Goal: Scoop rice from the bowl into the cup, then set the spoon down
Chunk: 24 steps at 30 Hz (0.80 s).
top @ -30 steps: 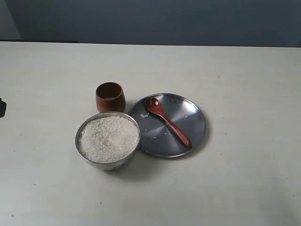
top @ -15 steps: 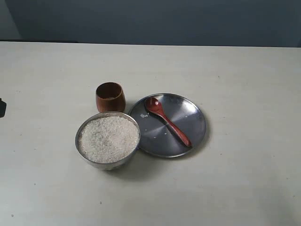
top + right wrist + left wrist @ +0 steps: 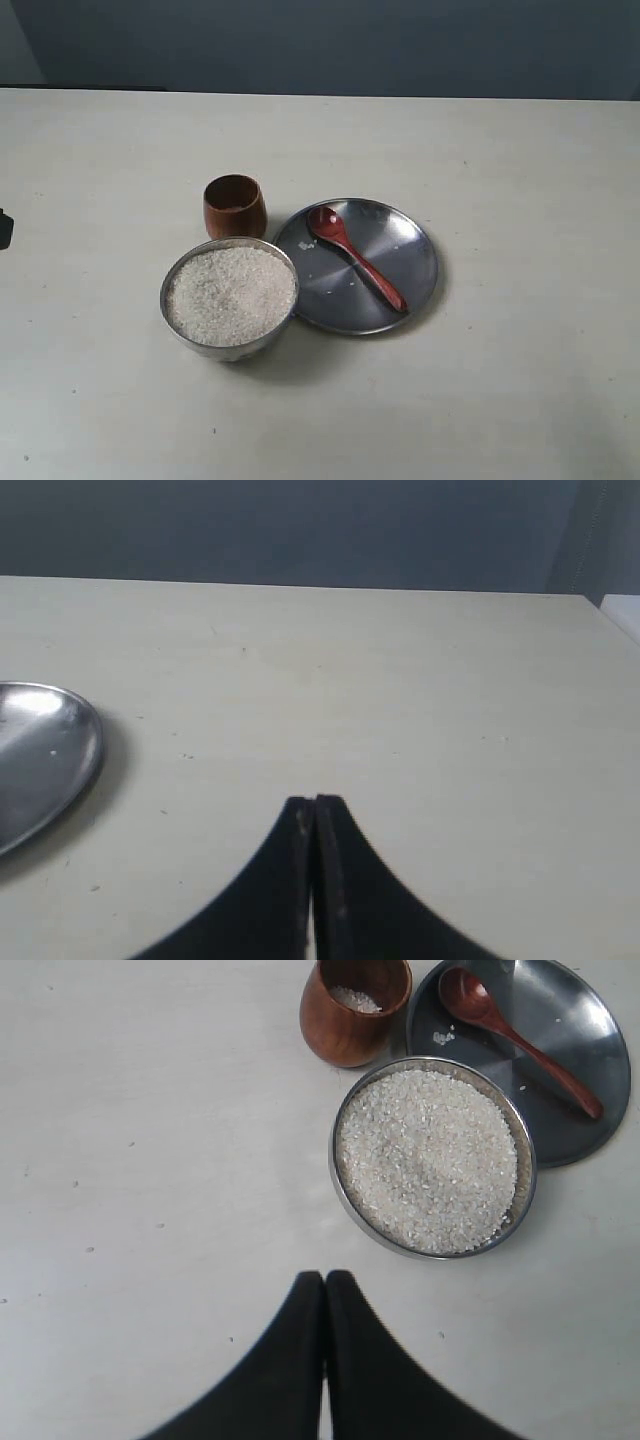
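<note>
Wooden spoon [image 3: 357, 258] lies flat on the metal plate [image 3: 405, 235], with its head on the side nearest the cup [image 3: 235, 208] and its handle running toward the opposite rim. The left gripper [image 3: 324, 1278] and right gripper [image 3: 314, 802] both have their fingers pressed together, hold nothing, and stand well apart from the spoon.

The bowl [image 3: 163, 295] is filled nearly to its rim with rice [image 3: 230, 295]; the cup holds only a thin layer. A few stray grains [image 3: 441, 1037] lie on the plate.

Judgement: scooping and set-down appear complete. Keep both arms clear of the bowl. If another scoop is required, spread the right fingers first, then take the handle near its end.
</note>
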### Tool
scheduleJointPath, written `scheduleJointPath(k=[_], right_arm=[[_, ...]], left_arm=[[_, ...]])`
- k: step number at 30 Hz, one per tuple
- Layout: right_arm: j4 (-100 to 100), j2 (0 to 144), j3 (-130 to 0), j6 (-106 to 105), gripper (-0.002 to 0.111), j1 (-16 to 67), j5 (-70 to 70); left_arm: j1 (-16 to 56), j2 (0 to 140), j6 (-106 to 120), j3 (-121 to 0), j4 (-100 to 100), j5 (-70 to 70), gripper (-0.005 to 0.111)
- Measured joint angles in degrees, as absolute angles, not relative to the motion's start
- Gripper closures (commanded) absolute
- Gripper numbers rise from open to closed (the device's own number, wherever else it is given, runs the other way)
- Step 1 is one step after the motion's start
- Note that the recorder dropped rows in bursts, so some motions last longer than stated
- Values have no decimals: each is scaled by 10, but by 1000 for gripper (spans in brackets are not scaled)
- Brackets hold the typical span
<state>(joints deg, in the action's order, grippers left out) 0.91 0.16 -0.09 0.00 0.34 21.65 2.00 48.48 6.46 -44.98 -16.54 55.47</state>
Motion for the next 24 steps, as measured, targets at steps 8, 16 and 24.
scheduleJointPath(k=[8, 16, 24], right_arm=[[8, 2, -1, 0, 108, 3, 215], [8, 2, -1, 0, 108, 3, 215], [8, 2, -1, 0, 108, 3, 215]], left_arm=[[20, 485, 65, -450, -165, 555, 106], [20, 485, 65, -450, -165, 555, 106], [20, 468, 65, -450, -165, 555, 106]])
